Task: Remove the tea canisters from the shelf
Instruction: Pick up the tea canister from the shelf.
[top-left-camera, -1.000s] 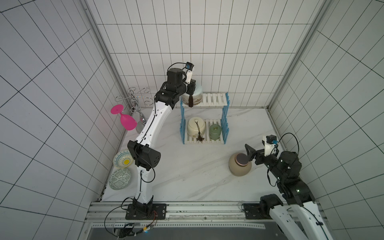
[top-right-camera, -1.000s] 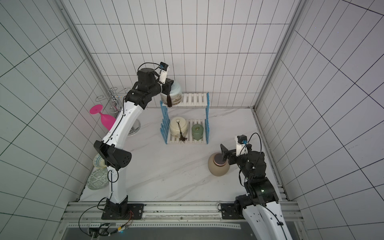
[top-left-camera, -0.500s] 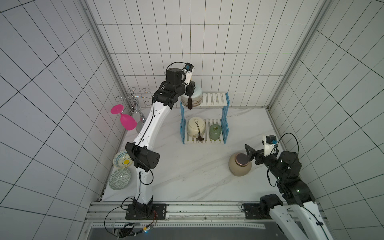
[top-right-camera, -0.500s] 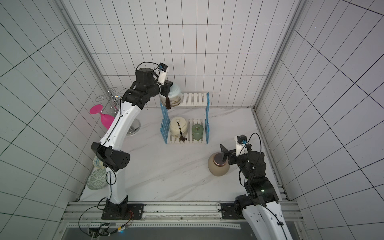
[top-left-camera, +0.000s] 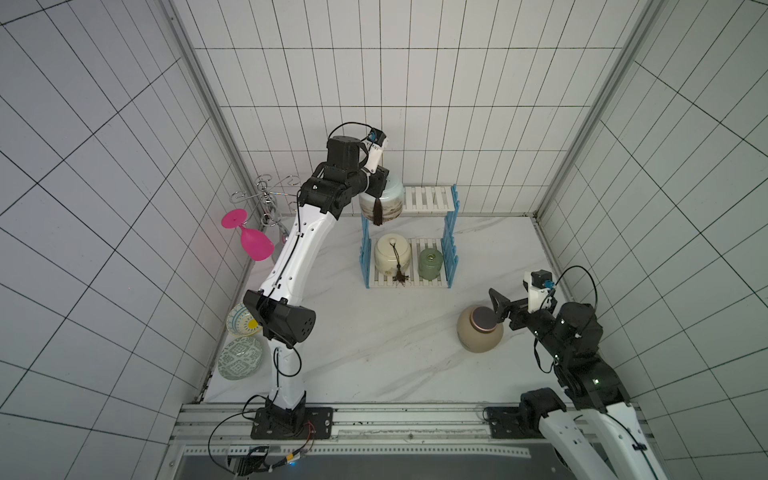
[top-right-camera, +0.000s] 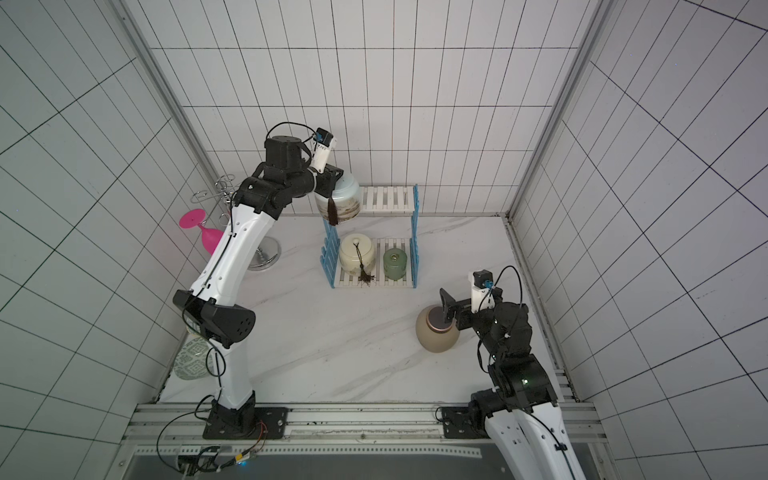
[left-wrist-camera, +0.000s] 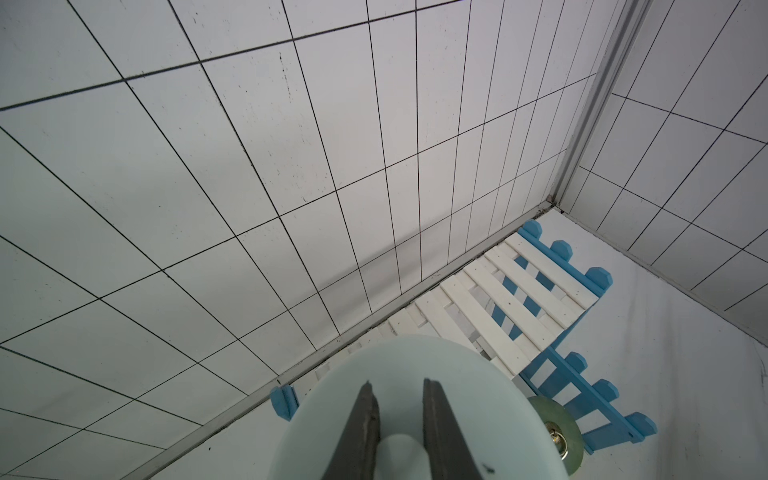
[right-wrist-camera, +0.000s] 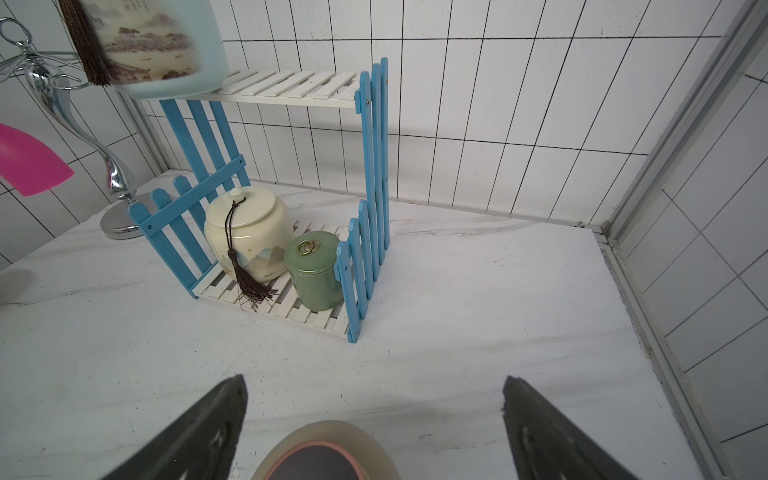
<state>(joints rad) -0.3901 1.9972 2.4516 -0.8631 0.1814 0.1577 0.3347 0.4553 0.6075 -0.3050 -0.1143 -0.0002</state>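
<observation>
**Left hand** (left-wrist-camera: 397, 390): closed on the knob (left-wrist-camera: 401, 451) of the pale-blue canister (top-left-camera: 384, 203). The fingers (left-wrist-camera: 365, 419) pinch the knob from both sides, so the canister hangs directly below the hand with its dark tassel (top-left-camera: 377, 212) dangling. The knob is probably used because the body looks too wide for the jaws. The risk is that only the lid (left-wrist-camera: 415, 357) is secured, and the right wrist view shows the canister slightly tilted. Its base is level with the near end of the upper board of the shelf (top-left-camera: 428, 198). Whether it is clear of the board cannot be told.

**Right hand** (right-wrist-camera: 372, 380): open, jaws spread wide. The tan canister (top-left-camera: 478, 336) stands upright on the worktop (top-left-camera: 374, 353) just below the hand, between the fingers, and is not gripped. It is well apart from the shelf, so it counts as removed.

**Ahead of the right hand**, on the lower board, stand the cream canister (top-left-camera: 392, 257) and, just beside it, the green canister (top-left-camera: 430, 264). Neither has been taken off yet.

**Assessment:** one canister of four is off and a second is in hand. The left hand should carry its load clear of the blue picket side before lowering it, so the base does not catch.
</observation>
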